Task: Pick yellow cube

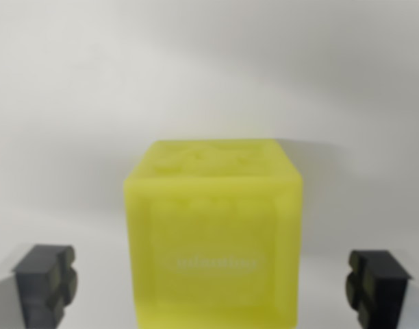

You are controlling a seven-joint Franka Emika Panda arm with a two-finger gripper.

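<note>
- One dark pad (46, 282) sits low at the wrist view's left, to the left of the cube and clear of it; it looks like matte black plastic, blocky, with notched, stepped edges.
- One yellow cube (214, 233) stands in the lower middle, resting on the counter (79, 103). It is translucent, lime-tinted plastic with rounded corners and raised bumps or lettering on its top face. A faint pale line of text crosses its front face, too blurred to read.
- One matching dark pad (377, 285) sits low to the right of the cube, also apart from it, with the same matte, notched shape.
- The end effector (212, 284) is spread wide, one pad on each side of the cube, neither one touching it, holding nothing.
- The counter is one plain, smooth, off-white surface running behind and around the cube, with a soft grey shadow to the cube's right.
</note>
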